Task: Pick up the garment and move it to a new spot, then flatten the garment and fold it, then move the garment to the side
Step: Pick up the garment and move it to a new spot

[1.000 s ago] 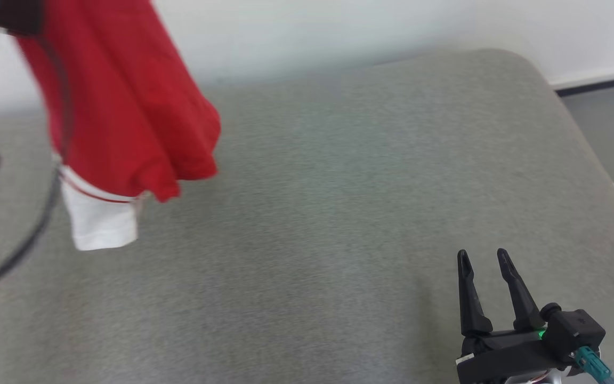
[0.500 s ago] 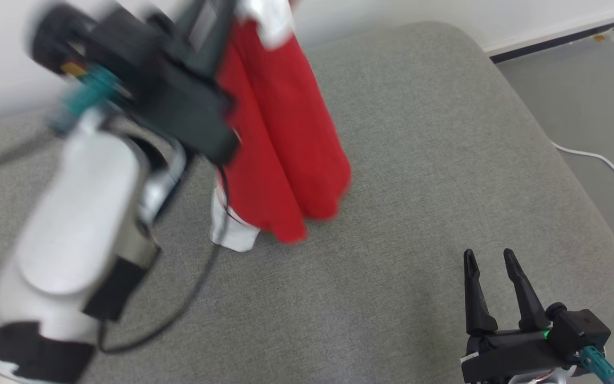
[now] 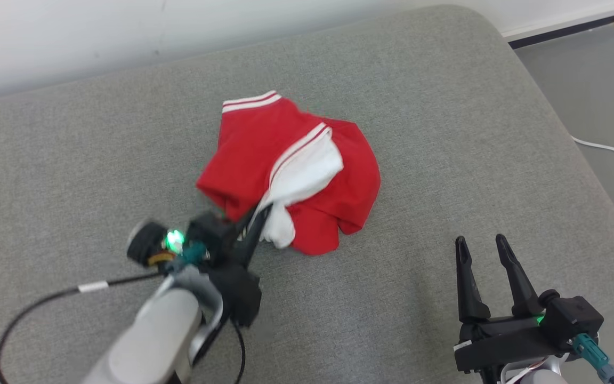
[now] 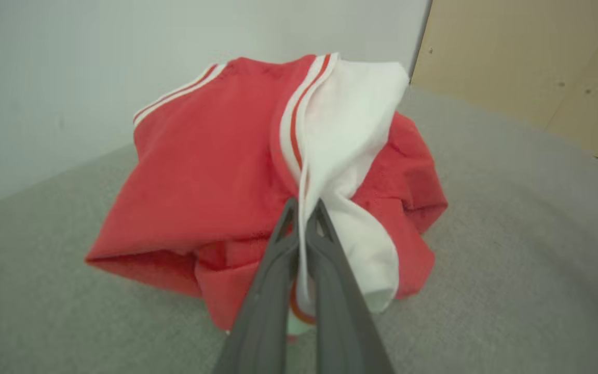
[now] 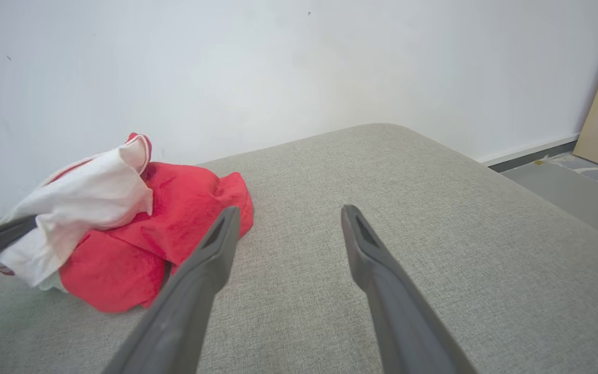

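The garment (image 3: 296, 176) is red with white parts and white stripes, lying crumpled in a heap on the grey cushion near its middle. My left gripper (image 3: 260, 210) is shut on a white fold at the heap's near edge; in the left wrist view the fingers (image 4: 278, 259) pinch the white cloth of the garment (image 4: 216, 171). My right gripper (image 3: 480, 248) stands open at the lower right, well clear of the garment, with nothing between its fingers. The right wrist view shows the garment (image 5: 174, 218) at its left, beyond the open right gripper (image 5: 288, 213).
The grey cushion (image 3: 445, 133) has a rounded corner at the upper right and drops to the floor (image 3: 595, 85), where a white cable (image 3: 613, 152) lies. A white wall (image 3: 126, 32) runs along the far edge. A black cable (image 3: 30, 309) trails from my left arm.
The garment hung in the air from my left gripper; now it lies heaped on the cushion with the gripper lowered and still pinching it. The head camera has shifted. The right gripper stays put.
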You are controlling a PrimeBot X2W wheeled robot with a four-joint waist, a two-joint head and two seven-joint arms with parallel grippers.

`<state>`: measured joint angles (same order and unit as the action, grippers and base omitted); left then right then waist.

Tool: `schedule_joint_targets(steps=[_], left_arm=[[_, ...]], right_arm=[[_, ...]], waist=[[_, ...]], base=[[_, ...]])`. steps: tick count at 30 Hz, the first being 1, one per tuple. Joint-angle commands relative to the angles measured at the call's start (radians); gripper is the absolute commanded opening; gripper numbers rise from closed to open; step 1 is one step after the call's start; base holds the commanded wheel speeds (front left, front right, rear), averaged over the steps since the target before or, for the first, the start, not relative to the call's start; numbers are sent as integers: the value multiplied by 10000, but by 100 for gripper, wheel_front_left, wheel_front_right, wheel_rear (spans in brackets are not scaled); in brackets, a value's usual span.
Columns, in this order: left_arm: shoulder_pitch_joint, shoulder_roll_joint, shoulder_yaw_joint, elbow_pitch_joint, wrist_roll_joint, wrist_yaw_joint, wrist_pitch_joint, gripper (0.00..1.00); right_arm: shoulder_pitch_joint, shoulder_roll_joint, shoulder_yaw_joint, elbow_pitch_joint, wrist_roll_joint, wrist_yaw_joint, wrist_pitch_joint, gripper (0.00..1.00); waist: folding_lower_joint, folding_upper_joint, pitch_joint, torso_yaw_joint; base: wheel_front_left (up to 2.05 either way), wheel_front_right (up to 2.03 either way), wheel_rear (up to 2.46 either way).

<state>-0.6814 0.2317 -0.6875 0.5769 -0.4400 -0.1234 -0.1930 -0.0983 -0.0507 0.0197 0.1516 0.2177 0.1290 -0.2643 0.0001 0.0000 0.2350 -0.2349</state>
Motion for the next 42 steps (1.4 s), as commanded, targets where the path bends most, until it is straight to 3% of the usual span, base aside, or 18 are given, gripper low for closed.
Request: schedule_joint_targets(steps=[1,4,5,6,15,22,28,34,42], left_arm=[[136,-50,-7,154,-75,26,-92,0],[187,-346,-148,929,-1,36,-349,0],[94,-478,-141,1052,28,78,-439,38],[-2,-585,-71,1114,9,104,-527,100],[-555,-905,706,-410,299,239,-721,100],[576,-186,2199,-2074,850,655,-727,100],[2481,257,3998,-3532,1450,1051,-728,100],[4658,-30,5731,-4677,2448,1039,-729,100],[6087,-563,6619,-4945,3324,770,-729,100]], right_arm=[[-5,7,24,11,-101,34,-3,100],[-32,7,80,-1,-227,34,-3,100],[-26,10,86,-24,-304,34,-3,100],[1,8,68,-38,-342,34,-3,100],[289,4,-195,-75,-446,34,-4,100],[397,5,-99,-222,-491,34,-3,100],[600,7,-182,-264,-516,34,-2,100],[763,5,-173,-250,-548,34,-4,100],[742,4,-130,-174,-647,34,-4,100]], waist=[[-1,0,10,13],[-1,0,18,71],[-1,0,-1,124],[-1,0,-24,173],[-1,0,-464,902],[-1,0,-832,1240],[-1,0,-1098,1442],[-1,0,-1295,1783],[-1,0,-1477,2001]], base=[[0,0,0],[0,0,0],[0,0,0],[0,0,0],[0,0,0],[0,0,0],[0,0,0],[0,0,0],[0,0,0]])
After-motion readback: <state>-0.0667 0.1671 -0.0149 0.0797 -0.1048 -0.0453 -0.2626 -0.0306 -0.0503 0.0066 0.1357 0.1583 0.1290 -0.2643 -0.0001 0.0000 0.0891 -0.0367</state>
